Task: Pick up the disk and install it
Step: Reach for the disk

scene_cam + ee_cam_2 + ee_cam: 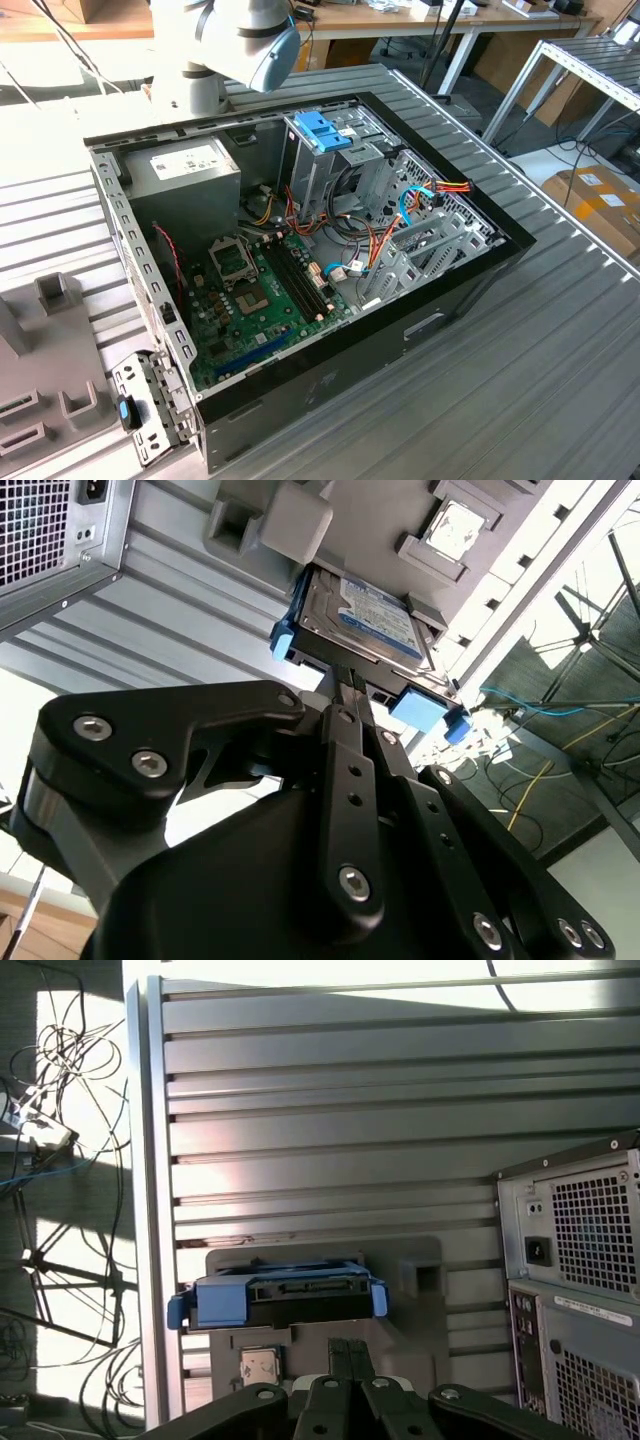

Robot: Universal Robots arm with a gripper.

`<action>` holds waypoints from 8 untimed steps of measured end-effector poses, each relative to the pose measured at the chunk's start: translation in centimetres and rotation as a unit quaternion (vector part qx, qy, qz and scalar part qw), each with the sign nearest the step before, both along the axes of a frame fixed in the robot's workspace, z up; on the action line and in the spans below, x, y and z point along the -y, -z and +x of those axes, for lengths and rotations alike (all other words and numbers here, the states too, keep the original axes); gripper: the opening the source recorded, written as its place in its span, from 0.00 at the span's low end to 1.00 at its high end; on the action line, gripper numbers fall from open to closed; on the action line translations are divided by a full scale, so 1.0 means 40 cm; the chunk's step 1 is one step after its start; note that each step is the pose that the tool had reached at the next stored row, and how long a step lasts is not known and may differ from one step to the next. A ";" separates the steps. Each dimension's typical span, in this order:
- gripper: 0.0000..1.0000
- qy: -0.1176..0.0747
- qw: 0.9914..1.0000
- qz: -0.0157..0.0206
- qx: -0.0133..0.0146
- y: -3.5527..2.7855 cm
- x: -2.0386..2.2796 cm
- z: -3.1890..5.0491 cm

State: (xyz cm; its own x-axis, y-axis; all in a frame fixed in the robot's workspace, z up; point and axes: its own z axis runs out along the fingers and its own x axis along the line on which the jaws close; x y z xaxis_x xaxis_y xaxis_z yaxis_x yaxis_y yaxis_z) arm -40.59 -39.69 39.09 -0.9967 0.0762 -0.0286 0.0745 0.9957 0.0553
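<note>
The disk (365, 615) is a dark metal hard drive in light-blue rails. It lies on a grey fixture (400, 510) on the ribbed table, and the first wrist view shows the disk (280, 1300) edge-on. In both wrist views my gripper (350, 680) is right beside the disk's near edge. Its black fingers (340, 1360) are shut together with nothing between them. The open computer case (300, 250) stands in the middle of the exterior view, with the arm (240, 40) reaching away behind it.
A blue handle on a grey metal cage (325, 130) stands inside the case among cables. The case's rear panel (570, 1260) is near the fixture. A small chip (262, 1365) rests on the fixture. The same grey fixture (50, 390) lies at the exterior view's left. Cables (60, 1160) cover the floor beyond the table edge.
</note>
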 end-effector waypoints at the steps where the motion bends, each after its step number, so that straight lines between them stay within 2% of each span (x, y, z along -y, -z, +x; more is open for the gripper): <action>1: 0.11 0.000 1.000 0.000 0.000 0.000 0.000 -0.001; 8: 0.11 0.000 1.000 0.000 0.000 0.000 0.000 -0.008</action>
